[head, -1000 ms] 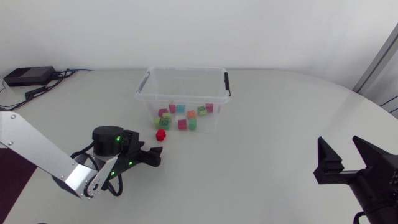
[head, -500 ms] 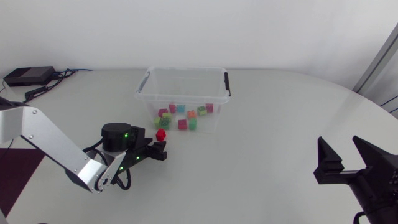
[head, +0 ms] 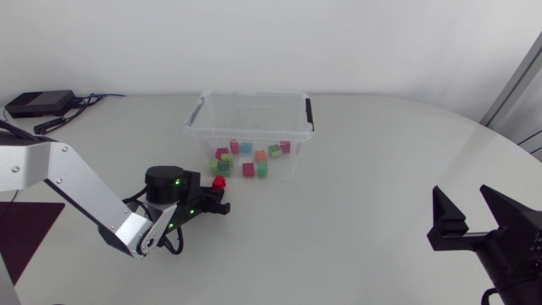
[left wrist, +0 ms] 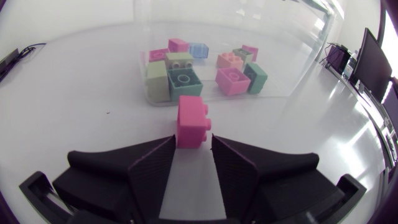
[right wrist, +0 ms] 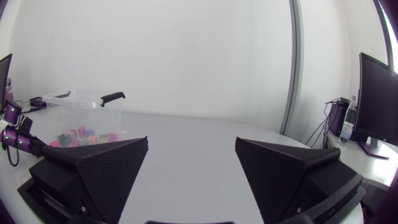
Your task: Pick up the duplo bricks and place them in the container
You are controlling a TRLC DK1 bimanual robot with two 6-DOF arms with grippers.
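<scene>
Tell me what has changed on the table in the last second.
The left gripper moved toward the container and now stands open, with the red brick between its tips, not yet gripped. The brick itself, the container with its bricks and the right gripper stayed as they were.

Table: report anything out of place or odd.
One brick lies on the table outside the container, just short of its wall, between the open fingers of the left gripper. The other bricks are inside the container. Nothing looks spilled or damaged.
</scene>
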